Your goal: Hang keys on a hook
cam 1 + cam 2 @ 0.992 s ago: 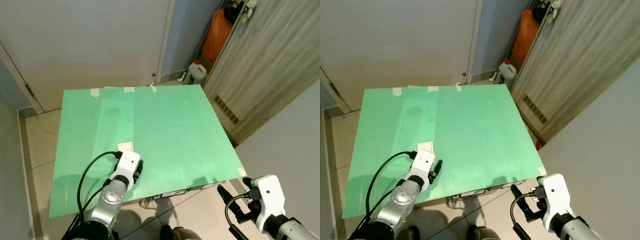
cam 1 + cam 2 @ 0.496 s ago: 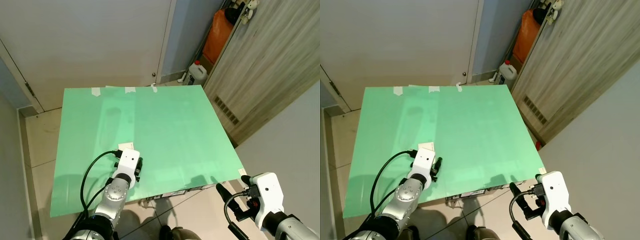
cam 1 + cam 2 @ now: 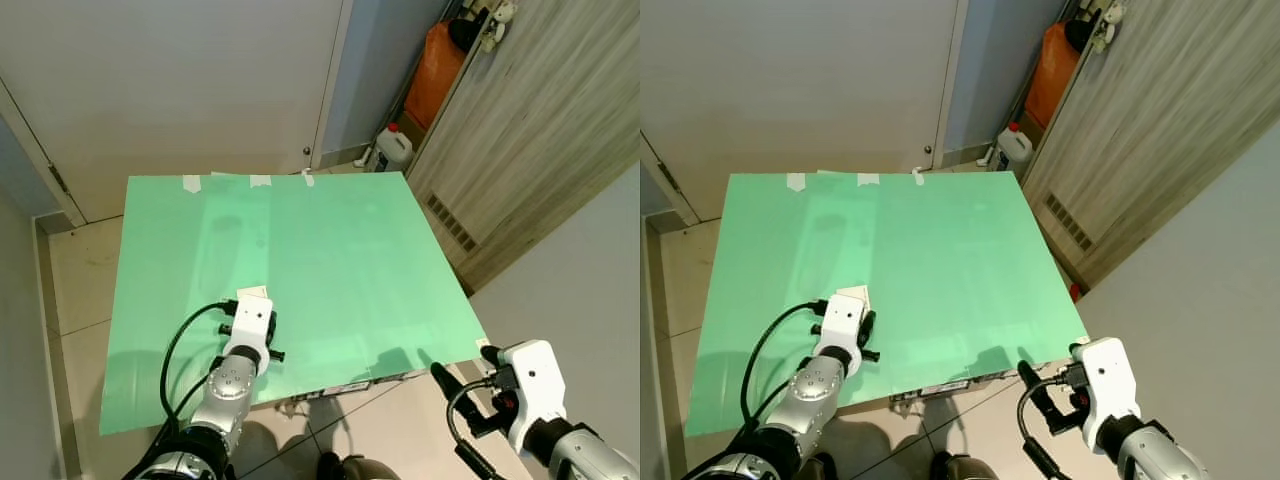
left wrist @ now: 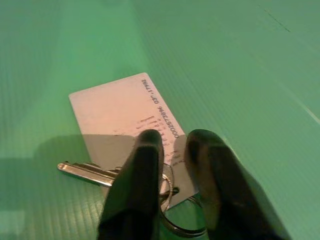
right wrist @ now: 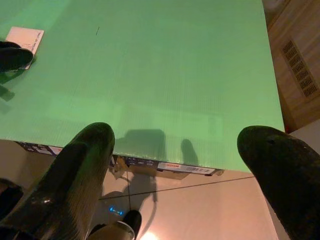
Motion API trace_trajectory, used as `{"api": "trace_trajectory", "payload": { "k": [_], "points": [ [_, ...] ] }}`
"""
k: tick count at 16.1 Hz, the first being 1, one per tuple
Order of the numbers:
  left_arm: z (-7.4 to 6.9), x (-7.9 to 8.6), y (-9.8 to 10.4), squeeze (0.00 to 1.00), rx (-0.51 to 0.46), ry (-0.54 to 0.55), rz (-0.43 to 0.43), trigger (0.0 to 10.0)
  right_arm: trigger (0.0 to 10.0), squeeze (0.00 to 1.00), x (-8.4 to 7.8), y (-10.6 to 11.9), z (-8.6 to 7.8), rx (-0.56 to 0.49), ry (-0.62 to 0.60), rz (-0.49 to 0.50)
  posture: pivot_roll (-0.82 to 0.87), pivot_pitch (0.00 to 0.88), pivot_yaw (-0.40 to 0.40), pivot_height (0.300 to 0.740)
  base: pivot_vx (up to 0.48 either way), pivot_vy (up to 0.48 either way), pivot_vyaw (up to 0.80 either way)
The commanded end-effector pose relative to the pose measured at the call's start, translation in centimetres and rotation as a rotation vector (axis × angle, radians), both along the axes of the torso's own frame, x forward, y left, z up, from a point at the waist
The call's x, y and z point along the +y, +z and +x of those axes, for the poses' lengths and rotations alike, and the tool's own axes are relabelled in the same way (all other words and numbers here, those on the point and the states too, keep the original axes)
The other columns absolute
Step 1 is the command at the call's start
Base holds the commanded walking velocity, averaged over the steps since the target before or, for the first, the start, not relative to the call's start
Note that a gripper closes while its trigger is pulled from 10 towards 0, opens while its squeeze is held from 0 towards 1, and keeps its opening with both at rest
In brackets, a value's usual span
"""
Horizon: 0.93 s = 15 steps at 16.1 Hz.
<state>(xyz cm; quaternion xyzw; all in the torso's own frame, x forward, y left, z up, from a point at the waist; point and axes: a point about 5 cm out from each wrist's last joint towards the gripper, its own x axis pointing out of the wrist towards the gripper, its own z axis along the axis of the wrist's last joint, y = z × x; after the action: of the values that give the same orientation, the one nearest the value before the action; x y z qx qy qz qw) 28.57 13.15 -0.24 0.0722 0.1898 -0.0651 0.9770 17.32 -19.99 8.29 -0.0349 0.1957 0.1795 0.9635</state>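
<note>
a: green desk, flat sheet, three bits of tape along the far edge. pale door behind it, wood-grain panel to the right, an orange bag and a white jug on the floor in the far corner. where is the task item?

b: keys lie on the desk left of its middle, toward the front. one silver key, a metal ring, and a pale card with small print, all flat on the green surface. from the head views the card peeks out just past the left wrist.

a: left tool?

b: left tool is down on the bunch. its two black fingers stand close together with a narrow gap, tips over the near corner of the card and the ring. ring passes under and between them. i cannot tell whether they actually pinch the ring or only rest over it.

a: noted as undetermined. right tool?

b: right tool hangs off the front right corner of the desk, above the tiled floor. fingers spread wide, holding nothing. its wrist view looks back across the desk, with the card at the far side next to the left tool's black tip.

a: contact between the right tool and the desk?

b: apart, just beside the front edge.
</note>
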Motion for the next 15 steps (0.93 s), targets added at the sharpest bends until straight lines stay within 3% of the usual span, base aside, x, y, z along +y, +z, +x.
{"api": "trace_trajectory", "payload": {
  "k": [1,4,8,12,14,15],
  "points": [
    [-1.7,-0.2,-1.9,0.0,0.102,0.015,-0.006,0.0,10.0,0.0,-0.4,-0.1,-0.1,0.017,-0.015,-0.011,-0.23,0.194,-0.176,0.74,0.0,0.0,0.0],
    [0.2,-0.5,1.2,0.0,-0.073,0.024,-0.025,0.0,10.0,0.0,-0.3,-0.2,0.0,0.017,-0.015,-0.01,-0.21,0.196,-0.16,0.74,0.0,0.0,0.0],
    [0.9,-1.8,6.5,0.0,-0.279,-0.003,-0.082,0.0,10.0,0.0,0.2,-0.6,0.6,0.012,-0.018,0.006,-0.18,0.186,-0.14,0.74,0.0,0.0,0.0],
    [1.1,-3.1,10.7,0.0,-0.38,-0.072,-0.079,0.0,10.0,0.0,1.1,-1.0,1.7,-0.004,-0.006,0.028,-0.14,0.16,-0.133,0.74,0.0,0.0,0.0],
    [0.8,-2.6,9.9,0.0,-0.323,-0.07,-0.031,0.0,10.0,0.0,1.4,-1.1,2.3,-0.014,-0.001,0.033,-0.13,0.144,-0.129,0.74,0.0,0.0,0.0],
    [0.4,-2.3,9.3,0.0,-0.294,-0.07,0.001,10.0,10.0,0.0,1.5,-1.1,2.6,-0.019,0.001,0.034,-0.13,0.138,-0.127,0.74,0.0,0.0,0.0]
  ]
}}
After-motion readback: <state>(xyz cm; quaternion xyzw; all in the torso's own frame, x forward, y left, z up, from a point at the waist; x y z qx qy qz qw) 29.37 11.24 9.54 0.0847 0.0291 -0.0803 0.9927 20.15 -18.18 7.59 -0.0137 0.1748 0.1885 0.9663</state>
